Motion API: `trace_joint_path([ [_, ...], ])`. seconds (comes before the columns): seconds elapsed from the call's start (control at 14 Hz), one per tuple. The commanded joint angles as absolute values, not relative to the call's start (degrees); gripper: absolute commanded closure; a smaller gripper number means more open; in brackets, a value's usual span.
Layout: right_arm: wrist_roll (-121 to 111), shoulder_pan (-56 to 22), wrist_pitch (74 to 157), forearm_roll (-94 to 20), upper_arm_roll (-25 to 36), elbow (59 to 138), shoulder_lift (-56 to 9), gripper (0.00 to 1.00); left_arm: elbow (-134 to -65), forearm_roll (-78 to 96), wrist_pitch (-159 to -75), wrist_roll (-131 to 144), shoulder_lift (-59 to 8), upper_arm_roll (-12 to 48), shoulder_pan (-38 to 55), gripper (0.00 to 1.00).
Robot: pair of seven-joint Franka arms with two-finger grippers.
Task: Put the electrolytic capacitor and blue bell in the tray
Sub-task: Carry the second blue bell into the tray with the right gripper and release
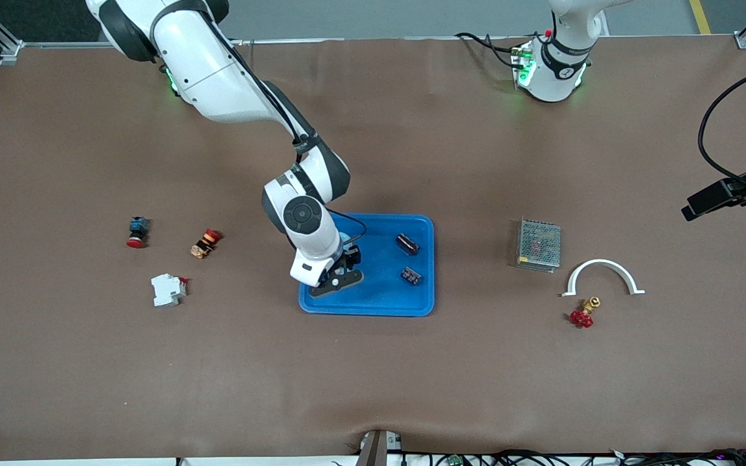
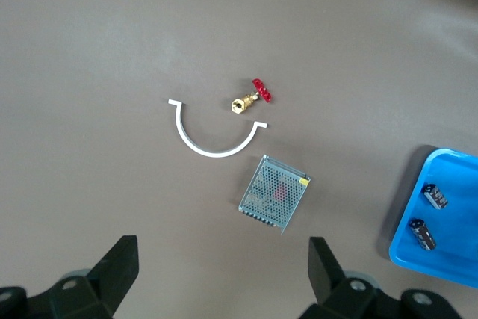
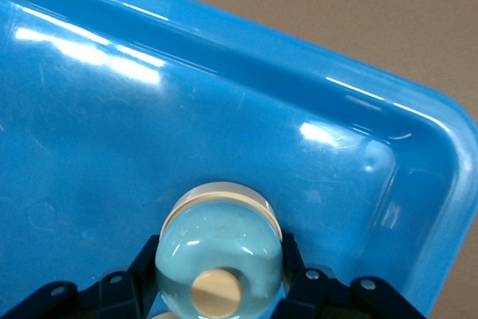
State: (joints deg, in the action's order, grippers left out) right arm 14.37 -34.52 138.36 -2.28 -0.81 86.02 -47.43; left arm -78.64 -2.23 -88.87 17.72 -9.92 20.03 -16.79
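Blue bell (image 3: 218,248) between right gripper (image 3: 220,289) jaws — over tray (image 3: 373,132)

The tray (image 3: 418,155) is glossy blue plastic, its smooth floor streaked with bright highlights and faint scratches. The bell (image 3: 218,252) has a shiny pale-blue dome with a matt cream knob and rim. The bench (image 1: 373,388) wears a matt brown covering, slightly creased. The mesh box (image 1: 538,244) is dull grey perforated metal; the valve (image 2: 250,100) looks brassy, its handwheel red
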Motion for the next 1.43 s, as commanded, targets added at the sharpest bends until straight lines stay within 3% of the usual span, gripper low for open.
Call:
trace_joint_path([
  [0.0,15.6,-35.1,138.5,-1.8,-0.3,84.6,-48.5,0.45,-79.8,-2.4,-87.4,16.4,-8.2,20.0,-17.4,0.00],
  [0.07,15.6,-35.1,138.5,-1.9,-0.3,84.6,-48.5,0.27,-79.8,-2.4,-87.3,16.0,-8.2,19.7,-17.5,0.00],
  [0.14,15.6,-35.1,138.5,-1.9,-0.3,84.6,-48.5,0.00,-79.7,-2.6,-87.2,15.4,-8.3,19.5,-17.5,0.00],
  [0.57,15.5,-35.0,137.4,-2.0,-0.2,84.8,-46.9,0.00,-79.7,-4.1,-87.2,15.2,-8.6,20.1,-17.2,0.00],
  [0.86,15.7,-35.2,130.3,-2.2,-0.4,84.9,-42.6,0.00,-80.0,-4.0,-87.2,14.9,-8.0,20.0,-16.6,0.00],
  [1.07,15.8,-35.3,119.9,-2.3,-0.4,84.9,-36.3,0.00,-82.6,-3.3,-87.5,14.8,-6.0,13.6,-9.9,0.00],
  [1.36,15.8,-34.9,109.4,-2.4,-0.4,85.0,-28.8,0.00,-91.7,-1.5,-92.3,11.1,0.1,6.1,-3.5,0.00],
])
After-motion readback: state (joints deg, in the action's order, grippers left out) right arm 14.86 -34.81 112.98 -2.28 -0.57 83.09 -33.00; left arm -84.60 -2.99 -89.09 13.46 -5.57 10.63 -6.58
